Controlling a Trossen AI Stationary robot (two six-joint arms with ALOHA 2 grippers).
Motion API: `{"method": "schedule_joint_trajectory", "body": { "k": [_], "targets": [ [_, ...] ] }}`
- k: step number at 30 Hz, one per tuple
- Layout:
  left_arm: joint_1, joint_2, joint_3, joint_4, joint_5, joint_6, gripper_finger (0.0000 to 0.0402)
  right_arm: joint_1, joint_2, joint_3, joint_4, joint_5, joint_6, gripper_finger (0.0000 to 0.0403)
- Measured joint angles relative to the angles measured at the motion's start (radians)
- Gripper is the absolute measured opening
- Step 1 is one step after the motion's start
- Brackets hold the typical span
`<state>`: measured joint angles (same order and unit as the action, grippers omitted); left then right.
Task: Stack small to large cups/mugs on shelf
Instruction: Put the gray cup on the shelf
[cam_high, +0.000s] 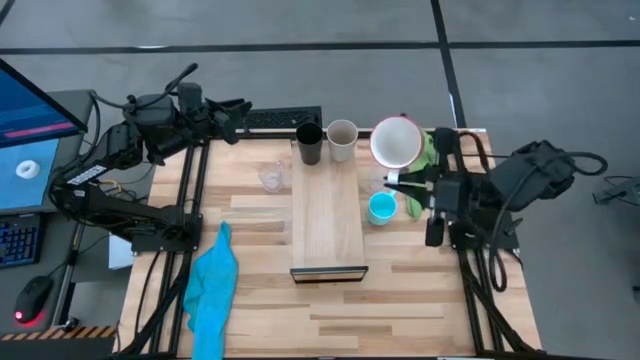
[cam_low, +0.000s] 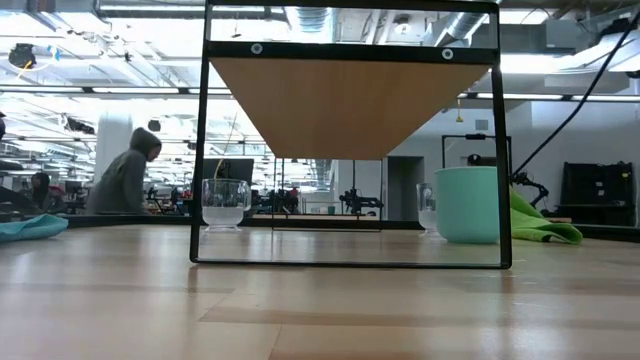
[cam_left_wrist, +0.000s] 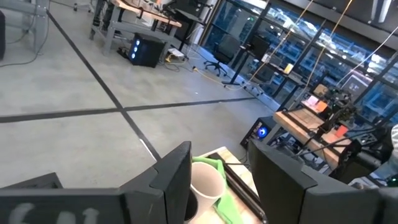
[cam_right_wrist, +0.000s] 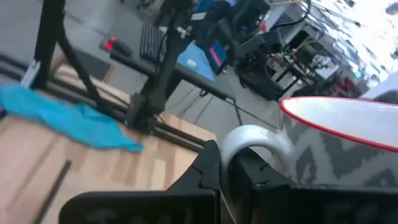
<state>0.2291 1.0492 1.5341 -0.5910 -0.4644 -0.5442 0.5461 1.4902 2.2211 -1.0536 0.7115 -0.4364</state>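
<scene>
Now we see the right gripper (cam_right_wrist: 225, 163) clamped on the white mug's (cam_high: 396, 142) handle (lifting toward the shelf (cam_high: 326, 210), we judge); left gripper (cam_left_wrist: 221, 180) parted, idle.

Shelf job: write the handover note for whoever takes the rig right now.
Right end effector: shut on the white mug handle, mug lifted beside the shelf's far right end.
Left end effector: open, empty, parked at the table's far left.
Done: black cup and beige-grey cup stand at the shelf's far end.
Left: white mug, turquoise mug, two clear glass cups, one by each side of the shelf.
</scene>
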Motion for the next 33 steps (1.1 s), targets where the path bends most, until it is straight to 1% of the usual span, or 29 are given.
{"method": "schedule_joint_trajectory", "body": {
  "k": [4,6,8,12,15,19,24,27,29,33],
  "targets": [
    [0.0,0.0,0.0,-0.011,0.0,0.0,0.0151,-0.02,0.012,-0.017,0.032,0.017,0.079,0.0025],
    [0.0,0.0,0.0,-0.014,0.0,-0.001,0.0151,-0.038,0.015,-0.06,0.073,0.033,0.087,0.0025],
    [0.0,0.0,0.0,-0.022,0.0,-0.014,0.0151,-0.059,0.016,-0.111,0.119,0.025,0.11,0.0025],
    [0.0,0.0,0.0,-0.027,0.0,-0.022,0.0151,-0.114,-0.009,-0.24,0.249,0.023,0.198,0.0025],
    [0.0,0.0,0.0,-0.027,0.007,-0.026,0.0151,-0.154,-0.037,-0.365,0.413,0.018,0.228,0.0025],
    [0.0,0.0,0.0,-0.03,0.013,-0.027,0.0151,-0.197,-0.065,-0.548,0.662,-0.017,0.236,0.0025],
    [0.0,0.0,0.0,-0.04,0.013,-0.03,0.0151,-0.247,-0.076,-0.737,0.891,-0.016,0.255,0.0025],
    [0.0,0.0,0.0,-0.06,0.013,-0.036,0.0151,-0.275,-0.049,-0.813,0.999,-0.009,0.256,0.0025],
    [0.0,0.0,0.0,-0.066,0.013,-0.039,0.0151,-0.287,-0.02,-0.851,1.041,-0.029,0.251,0.0025],
    [0.0,0.0,0.0,-0.081,0.013,-0.044,0.0151,-0.307,0.064,-0.877,1.177,-0.073,0.247,0.0025]
  ]
}}
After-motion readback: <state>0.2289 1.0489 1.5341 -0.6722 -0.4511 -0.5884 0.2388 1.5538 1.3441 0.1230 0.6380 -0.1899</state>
